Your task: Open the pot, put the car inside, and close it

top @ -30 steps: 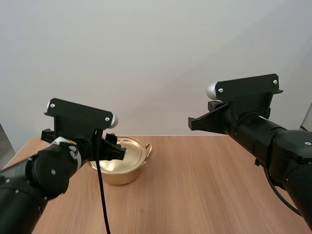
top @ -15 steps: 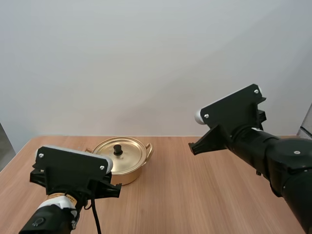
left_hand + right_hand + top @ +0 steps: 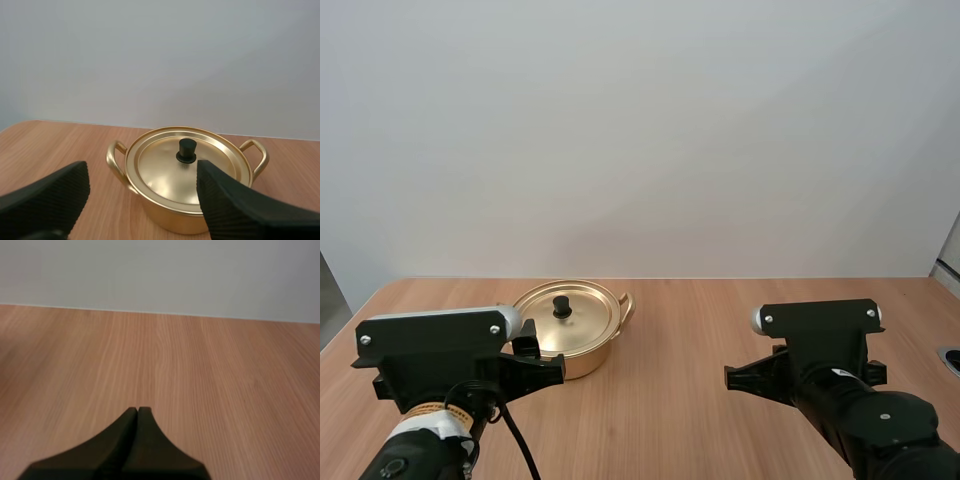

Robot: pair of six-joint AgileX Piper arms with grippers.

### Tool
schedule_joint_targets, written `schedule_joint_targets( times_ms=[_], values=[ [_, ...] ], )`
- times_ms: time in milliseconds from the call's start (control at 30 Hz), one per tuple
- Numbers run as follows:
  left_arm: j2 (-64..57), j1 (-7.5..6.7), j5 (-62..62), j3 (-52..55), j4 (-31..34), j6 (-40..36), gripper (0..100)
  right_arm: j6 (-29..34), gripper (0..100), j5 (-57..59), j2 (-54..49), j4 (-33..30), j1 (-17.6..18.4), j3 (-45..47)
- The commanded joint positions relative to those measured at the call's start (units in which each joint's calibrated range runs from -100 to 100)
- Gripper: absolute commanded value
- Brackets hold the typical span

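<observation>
While left claw (image 3: 142,174) gapes at pot (image 3: 167,216), right claw's (image 3: 137,411) closed.

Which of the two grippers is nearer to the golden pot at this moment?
Left. The left gripper, open, faces the pot from close by; the right gripper, shut, hangs over the table far to the pot's right.

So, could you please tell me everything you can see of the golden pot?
The round, shiny golden metal pot stands upright on the wooden table, towards its left far side. Its matching golden lid sits closed on the rim, with a small black knob at the centre. Two loop handles stick out at opposite sides. The open left pincer points at it; no contact shows.
</observation>
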Motion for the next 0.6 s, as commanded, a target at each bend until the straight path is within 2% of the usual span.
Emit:
schedule_joint_targets(
  times_ms=[0,100,200,300,367,467,567],
  values=[
    [0.0,0.0,-0.02,-0.1,0.02,0.0,100,0.03,0,-0.9,-1.07,0.01,1.14,0.96],
    [0.0,0.0,-0.02,-0.1,0.02,0.0,100,0.14,0,-1.13,-6.01,0.01,4.05,0.96],
    [0.0,0.0,-0.02,-0.1,0.02,0.0,100,0.14,0,-1.31,-15.77,0.1,5.88,0.96],
    [0.0,0.0,-0.02,-0.1,0.02,0.0,100,0.38,0,-1.31,-25.43,0.0,6.54,0.96],
    [0.0,0.0,-0.02,-0.1,0.02,0.0,100,3.72,0,-1.14,-31.58,0.0,6.54,0.96],
    [0.0,0.0,-0.02,-0.1,0.02,0.0,100,10.65,0,-1.38,-31.22,0.36,6.37,0.96],
    [0.0,0.0,-0.02,-0.1,0.02,0.0,100,12.05,0,-0.34,-28.6,0.36,6.38,0.96]
  ],
)
